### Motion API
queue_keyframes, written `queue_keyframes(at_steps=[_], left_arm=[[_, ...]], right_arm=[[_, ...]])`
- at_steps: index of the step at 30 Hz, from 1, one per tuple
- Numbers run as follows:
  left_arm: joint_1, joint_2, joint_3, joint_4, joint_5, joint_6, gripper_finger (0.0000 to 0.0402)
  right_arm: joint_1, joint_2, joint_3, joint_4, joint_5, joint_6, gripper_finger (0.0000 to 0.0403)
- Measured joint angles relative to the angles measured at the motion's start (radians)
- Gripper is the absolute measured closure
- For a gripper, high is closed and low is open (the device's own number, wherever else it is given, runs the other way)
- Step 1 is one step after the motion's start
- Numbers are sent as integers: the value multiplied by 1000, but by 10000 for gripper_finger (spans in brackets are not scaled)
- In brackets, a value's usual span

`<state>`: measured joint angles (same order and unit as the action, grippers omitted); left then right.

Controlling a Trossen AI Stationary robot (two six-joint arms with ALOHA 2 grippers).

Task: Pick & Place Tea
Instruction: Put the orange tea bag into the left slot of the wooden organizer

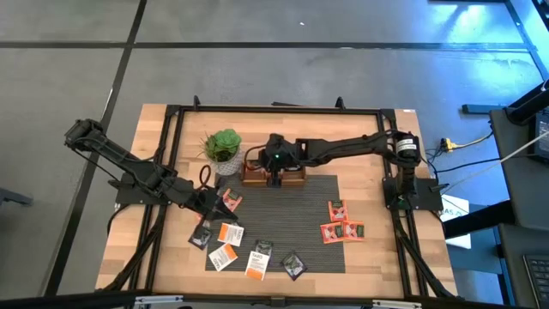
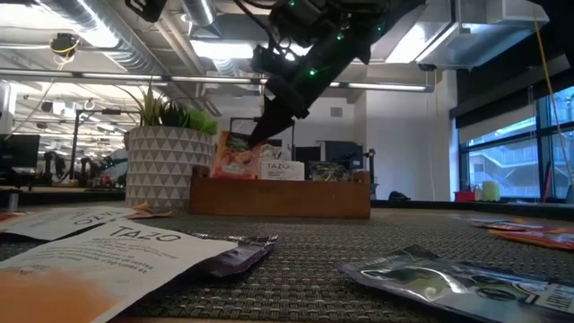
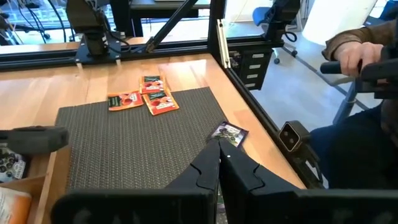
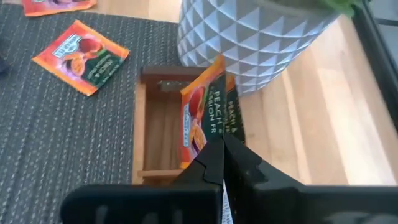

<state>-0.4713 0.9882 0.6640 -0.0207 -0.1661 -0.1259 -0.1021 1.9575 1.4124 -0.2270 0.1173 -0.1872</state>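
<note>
Holding my right pincer point(image 4: 222, 163) pinched on an orange sachet point(image 4: 200, 118), I lower it upright into the tray point(image 4: 140, 124); left pincer point(image 3: 219, 163) waits pressed together.

Open-plan office lab: exposed ceiling ducts point(image 2: 81, 27), desks, office chair point(image 3: 283, 18).

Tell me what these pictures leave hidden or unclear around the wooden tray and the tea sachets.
- High view: the brown wooden tray interior, covered by the right gripper.
- Right wrist view: the orange peach tea sachet, lower edge behind the shut jaws.
- Low view: the tray's left end blocks part of the white patterned plant pot.
- Left wrist view: the dark sachet, print too small.
</note>
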Motion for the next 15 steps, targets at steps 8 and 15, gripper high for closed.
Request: queue_keyframes(at_steps=[8, 15], left_arm=[[0, 1, 0, -2, 0, 1, 398], [0, 15, 1, -6, 0, 0, 398]], right_arm=[[-1, 28, 0, 33, 5, -16, 396], [-1, 48, 0, 54, 21, -28, 385]])
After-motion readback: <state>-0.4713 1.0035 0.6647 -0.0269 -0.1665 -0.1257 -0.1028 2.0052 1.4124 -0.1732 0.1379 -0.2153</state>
